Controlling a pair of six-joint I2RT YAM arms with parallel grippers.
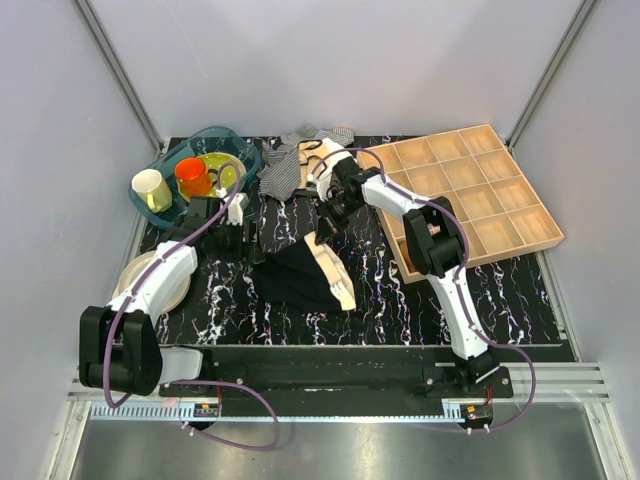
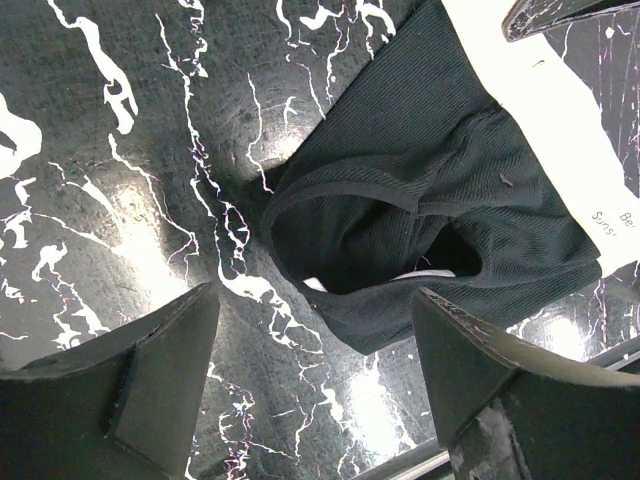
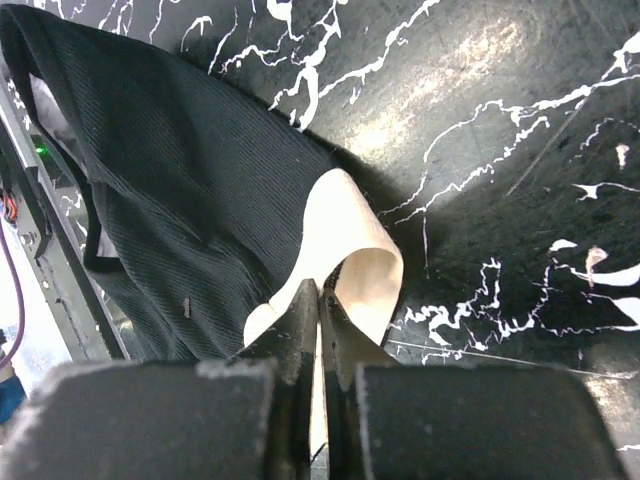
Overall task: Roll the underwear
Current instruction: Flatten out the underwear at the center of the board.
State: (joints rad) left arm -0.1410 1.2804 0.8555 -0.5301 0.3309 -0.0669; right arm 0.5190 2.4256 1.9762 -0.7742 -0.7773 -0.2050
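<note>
Underwear (image 1: 295,278): black, fine ribbed knit. Its waistband (image 1: 337,270): cream with printed lettering.
Tabletop (image 1: 420,300): black marble pattern, white veining.
Cloth (image 1: 285,168): grey-and-white stripes.
Compartment tray (image 1: 480,195): pale tan wood.
Basin (image 1: 215,138): translucent teal.
Cup (image 1: 193,176): orange.
Mug (image 1: 150,190): pale yellowish cream.

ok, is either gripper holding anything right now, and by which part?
Right gripper is shut on the underwear, pinching a fold of its cream band. Left gripper is open and holds nothing.

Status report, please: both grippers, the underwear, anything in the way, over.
Left gripper open beside the underwear. Right gripper shut on its cream waistband. Underwear not yet rolled. Striped cloth behind, apart.
</note>
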